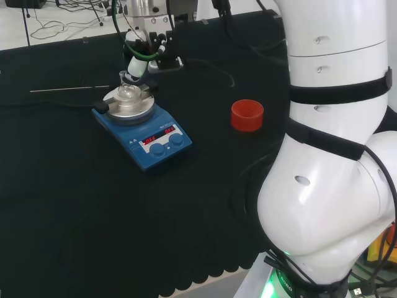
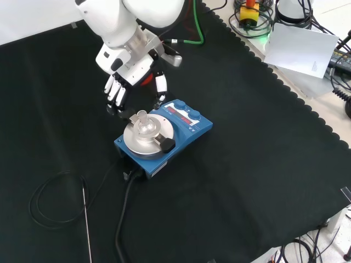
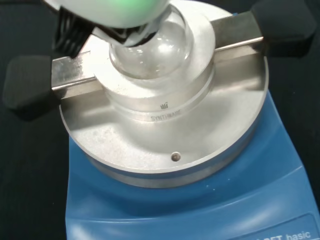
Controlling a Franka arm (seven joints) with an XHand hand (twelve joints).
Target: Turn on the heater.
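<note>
Near the middle of the tabletop [image 2: 263, 164], a little toward its far edge in the head view, sits the blue heater [image 1: 144, 129] with a round metal block [image 2: 147, 138] on top and a small glass flask [image 2: 143, 124] seated in that block. Its two blue knobs [image 1: 166, 145] and lit red display face the arm's side of the tabletop. The robot hand [image 2: 118, 90] hangs just behind the heater in the front view, fingers relaxed and slightly spread, pointing down and holding nothing; its fingertips [image 2: 160, 99] are close to the flask and the block's black handle, though whether they touch cannot be told. A red cup [image 1: 247, 115] stands well apart toward the arm's base, and a thin metal rod [image 1: 68, 90] lies near the far edge in the head view. The risk, as I judge it, is that the robot hand is beside the flask and not the knobs: reaching across could knock the flask out of its seat or shove the heater, and a broad finger could turn the wrong knob. Some print shows on the block and on the heater's body; I leave it unread.
</note>
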